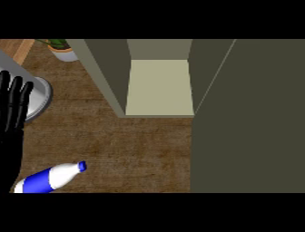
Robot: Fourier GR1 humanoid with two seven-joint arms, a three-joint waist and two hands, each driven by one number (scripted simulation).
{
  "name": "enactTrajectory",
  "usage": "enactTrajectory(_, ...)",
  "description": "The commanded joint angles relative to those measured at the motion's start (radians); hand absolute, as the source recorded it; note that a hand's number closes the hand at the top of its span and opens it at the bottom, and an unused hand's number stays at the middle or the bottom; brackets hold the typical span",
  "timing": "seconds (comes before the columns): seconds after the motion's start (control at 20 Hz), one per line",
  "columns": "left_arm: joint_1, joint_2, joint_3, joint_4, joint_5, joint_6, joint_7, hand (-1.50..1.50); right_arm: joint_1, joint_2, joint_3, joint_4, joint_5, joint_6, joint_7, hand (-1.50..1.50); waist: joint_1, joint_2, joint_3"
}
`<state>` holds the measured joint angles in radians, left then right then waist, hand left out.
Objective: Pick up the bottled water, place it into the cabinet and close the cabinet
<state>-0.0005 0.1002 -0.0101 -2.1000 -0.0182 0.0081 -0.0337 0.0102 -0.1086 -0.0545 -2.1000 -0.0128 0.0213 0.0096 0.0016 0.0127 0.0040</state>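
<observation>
A bottled water (50,179) lies on its side near the lower left of the tabletop (121,149), its blue cap aimed up and to the right, its white body ringed with blue bands. It rests just beside the left hand (1,122), whose black fingers (5,90) stand straight and slightly spread, pointing toward the far edge — holding nothing. Whether the hand actually touches the bottle cannot be told where the two meet at the lower edge.

The tabletop is a brown, mottled wood grain, bare across its middle. Behind the fingers sits a grey metal object (38,97) with a rounded rim, partly hidden by the hand. Farther back, at the upper left, a small potted plant (62,49) stands in a pale pot, green leaves spilling over.

The cabinet (159,86) rises at the far centre — open, its pale interior shelf showing between dark olive walls. Its door (259,118) fills the right side of the view as one broad, dark olive panel swung outward over the tabletop, well apart from the bottle.
</observation>
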Motion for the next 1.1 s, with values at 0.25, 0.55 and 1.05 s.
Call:
enactTrajectory(0.25, 0.072, 0.346, -0.224, 0.288, -0.54, -0.191, 0.184, -1.5, -0.003, 0.021, 0.058, -0.03, -0.014, 0.022, -0.004, -1.5, -0.103, 0.022, 0.02)
enactTrajectory(0.55, 0.038, 0.163, -0.417, 0.47, -0.825, -0.089, 0.51, -1.5, 0.085, 0.027, 0.229, -0.065, -0.136, 0.158, 0.081, -1.5, -0.089, -0.005, 0.001)
enactTrajectory(1.05, -0.086, -0.097, -0.631, 0.719, -1.119, -0.062, 0.859, -1.5, 0.454, -0.03, 0.263, -0.457, -0.187, 0.183, 0.148, -1.5, -0.037, -0.018, -0.003)
